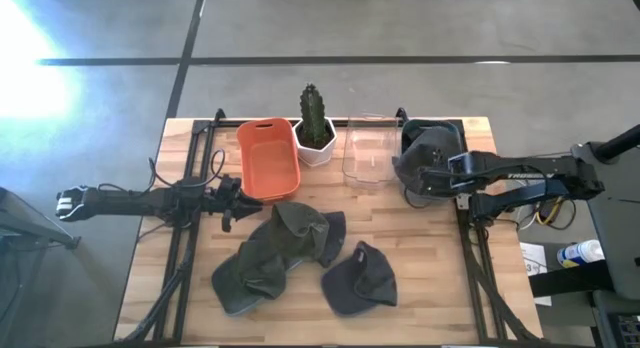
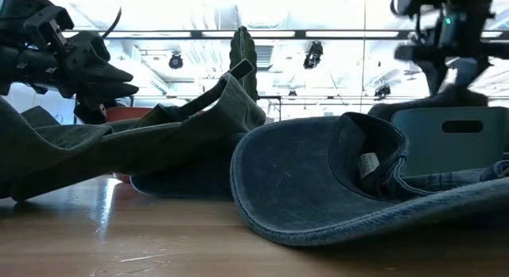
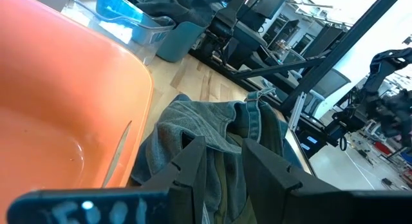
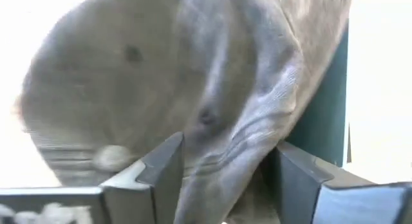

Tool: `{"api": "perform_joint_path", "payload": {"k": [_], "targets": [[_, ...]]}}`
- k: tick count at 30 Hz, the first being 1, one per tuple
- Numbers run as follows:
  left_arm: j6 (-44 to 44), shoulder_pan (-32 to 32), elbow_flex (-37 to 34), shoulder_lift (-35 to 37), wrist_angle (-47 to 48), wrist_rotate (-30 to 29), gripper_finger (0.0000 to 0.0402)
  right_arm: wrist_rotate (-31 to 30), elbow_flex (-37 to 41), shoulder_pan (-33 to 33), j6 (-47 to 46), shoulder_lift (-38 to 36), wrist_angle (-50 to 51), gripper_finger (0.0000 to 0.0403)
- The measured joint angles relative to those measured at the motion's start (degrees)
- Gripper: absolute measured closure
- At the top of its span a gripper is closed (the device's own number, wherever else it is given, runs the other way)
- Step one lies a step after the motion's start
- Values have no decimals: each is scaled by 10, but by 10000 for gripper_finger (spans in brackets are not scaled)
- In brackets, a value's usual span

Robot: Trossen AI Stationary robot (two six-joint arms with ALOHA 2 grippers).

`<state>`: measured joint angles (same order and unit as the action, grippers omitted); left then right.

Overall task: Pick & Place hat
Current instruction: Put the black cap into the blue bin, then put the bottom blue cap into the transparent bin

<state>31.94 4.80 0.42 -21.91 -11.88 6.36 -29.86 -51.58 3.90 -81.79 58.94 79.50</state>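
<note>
- 2 slim dark arms, matte black links and joints.
- Left gripper: 2 angular dark fingers.
- Right gripper: grey-black wedge fingers.
- Yellow cabling beside right arm.

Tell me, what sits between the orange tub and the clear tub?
A potted cactus in a white pot, seen in the high view, between the orange tub and the clear tub.
</note>
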Motion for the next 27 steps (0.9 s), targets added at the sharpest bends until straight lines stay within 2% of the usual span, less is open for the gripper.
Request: {"api": "perform_joint_path", "payload": {"k": [6, 14, 17, 21, 24, 27], "targets": [[0, 0, 0, 0, 0, 0, 307, -51, -86, 4, 46, 18, 38, 203], [0, 0, 0, 0, 0, 0, 307, -32, -128, 6, 68, 66, 105, 202], [0, 0, 0, 0, 0, 0, 307, -19, -134, 4, 96, 80, 107, 202], [0, 0, 0, 0, 0, 0, 307, -16, -152, -29, 169, 99, 94, 202], [0, 0, 0, 0, 0, 0, 307, 30, -164, -62, 256, 112, 41, 202], [0, 0, 0, 0, 0, 0, 307, 136, -165, -96, 366, 130, -73, 202]]}}
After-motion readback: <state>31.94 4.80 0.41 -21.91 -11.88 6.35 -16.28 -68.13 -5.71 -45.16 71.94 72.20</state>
